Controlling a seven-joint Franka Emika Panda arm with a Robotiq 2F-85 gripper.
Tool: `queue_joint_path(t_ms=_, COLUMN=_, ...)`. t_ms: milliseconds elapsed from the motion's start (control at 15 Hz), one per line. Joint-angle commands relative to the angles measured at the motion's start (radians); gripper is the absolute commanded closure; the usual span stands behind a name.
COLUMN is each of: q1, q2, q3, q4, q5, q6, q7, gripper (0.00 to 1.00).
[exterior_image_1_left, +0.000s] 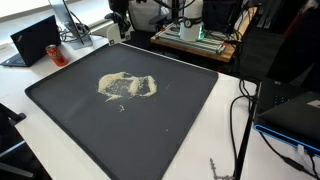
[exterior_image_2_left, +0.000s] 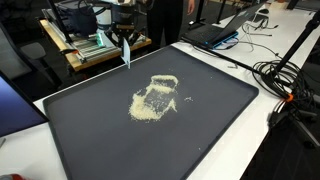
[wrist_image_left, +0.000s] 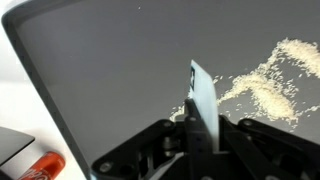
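Note:
My gripper (wrist_image_left: 203, 135) is shut on a thin pale-blue scraper blade (wrist_image_left: 203, 98) that stands on edge between the jaws and points out over the tray. In an exterior view the gripper (exterior_image_2_left: 125, 40) hangs above the far edge of the big black tray (exterior_image_2_left: 225, 120), the blade (exterior_image_2_left: 127, 55) pointing down. A scatter of pale grains (exterior_image_2_left: 155, 98) lies near the tray's middle, well clear of the blade. The grains (exterior_image_1_left: 127, 87) show in both exterior views; in the wrist view they (wrist_image_left: 270, 85) spread to the right of the blade.
The tray's raised rim (wrist_image_left: 40, 85) runs along the white table. A red-orange object (wrist_image_left: 45, 165) lies off the tray. A laptop (exterior_image_1_left: 35, 42) and a wooden cart with electronics (exterior_image_2_left: 95, 48) stand behind. Cables (exterior_image_2_left: 290, 75) trail beside the tray.

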Motion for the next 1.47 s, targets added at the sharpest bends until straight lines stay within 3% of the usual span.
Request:
queue_joint_path(t_ms=0, q1=0.025, q2=-0.069, q3=-0.005, q4=-0.024, q5=0.212, q6=-0.035, q7=-0.15, gripper=0.99)
queue_joint_path(t_ms=267, q1=0.048, q2=-0.105, q3=-0.021, q4=-0.018, q5=0.488, q6=-0.011, q7=-0.316, gripper=0.99)
queue_joint_path(t_ms=600, q1=0.071, q2=-0.138, q3=-0.042, q4=-0.013, q5=0.723, q6=-0.037, q7=-0.453, gripper=0.99)
queue_joint_path(t_ms=1000, q1=0.096, q2=-0.141, q3=-0.057, q4=-0.016, q5=0.915, q6=-0.014, q7=-0.554, gripper=0.99)
queue_joint_path(t_ms=1400, q1=0.079, q2=-0.104, q3=-0.057, q4=-0.017, q5=0.966, q6=-0.023, q7=-0.572, gripper=0.99)
